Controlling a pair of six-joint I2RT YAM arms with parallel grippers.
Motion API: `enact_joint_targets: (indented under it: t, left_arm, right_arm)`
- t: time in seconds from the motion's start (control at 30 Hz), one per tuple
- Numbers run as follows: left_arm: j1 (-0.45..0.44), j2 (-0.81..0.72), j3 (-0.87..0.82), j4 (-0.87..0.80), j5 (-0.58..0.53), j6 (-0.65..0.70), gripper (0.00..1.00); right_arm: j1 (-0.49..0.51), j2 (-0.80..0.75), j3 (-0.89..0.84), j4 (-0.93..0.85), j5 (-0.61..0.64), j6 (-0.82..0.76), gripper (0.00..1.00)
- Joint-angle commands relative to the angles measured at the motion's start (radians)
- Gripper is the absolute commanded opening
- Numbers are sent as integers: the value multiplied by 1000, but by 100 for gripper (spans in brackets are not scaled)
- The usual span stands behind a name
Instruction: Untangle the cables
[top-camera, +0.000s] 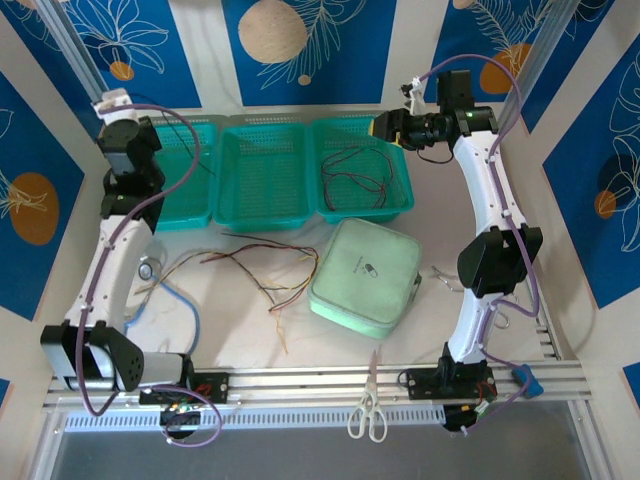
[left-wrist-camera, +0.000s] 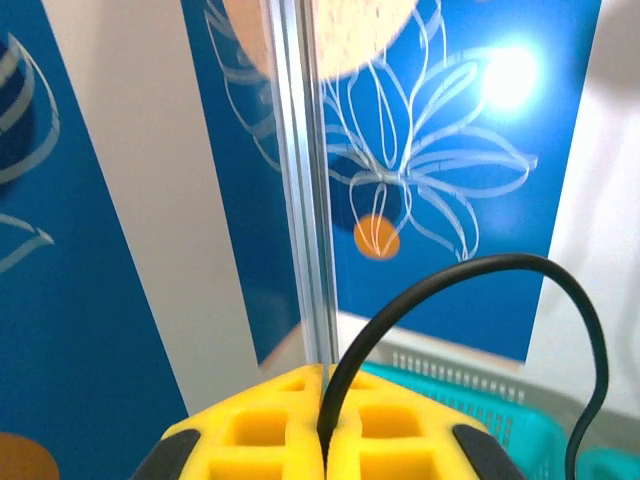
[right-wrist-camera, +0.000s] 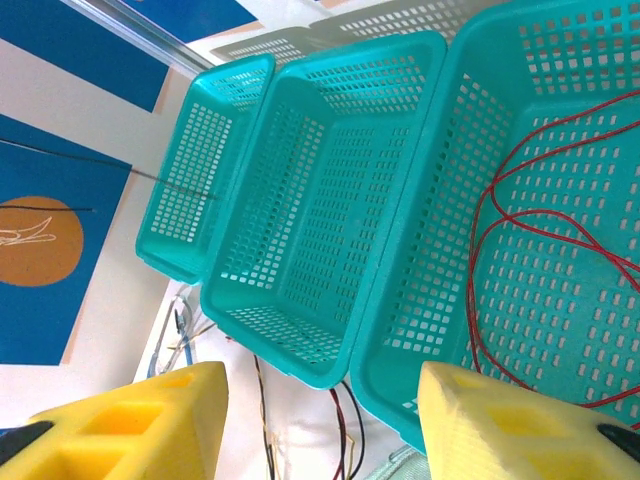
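Up high, left claw (left-wrist-camera: 322, 440) pinching black cable (left-wrist-camera: 480, 260)

Two robot arms, the left arm (top-camera: 110, 260) and the right arm (top-camera: 490, 200), have white links and black joint housings. A thick purple cord (top-camera: 185, 130) loops along each. A small green light (top-camera: 468, 118) glows on the right arm. The left gripper (left-wrist-camera: 325, 385) and right gripper (right-wrist-camera: 322, 400) have yellow fingers (right-wrist-camera: 150, 420) with square recesses (waffle-like).
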Motion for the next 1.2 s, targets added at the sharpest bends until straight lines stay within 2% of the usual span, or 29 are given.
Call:
enact_joint_targets:
  t: [0.0,0.3,0.47,0.6,0.77,0.97,1.17]
  left_arm:
    - [1,-29,63,-20,-5,60,0]
    - [1,-36,153,35,-68,269,0]
    - [-2,-23,125,18,-80,344,0]
    - [-2,3,67,66,-119,419,0]
    - [-2,45,59,71,-128,428,0]
    - [-2,128,20,226,-170,598,0]
    - [-24,164,-37,191,-145,541,0]
  right_arm:
    - [14,-17,36,-19,-16,0,53]
    - [41,4,70,-28,-14,10,53]
    - [48,7,67,-31,-13,14,53]
    - [52,6,68,-37,-12,8,53]
    - [56,7,69,-39,-10,8,53]
    - [57,11,60,-42,-14,5,53]
    - [57,10,44,-38,-17,7,53]
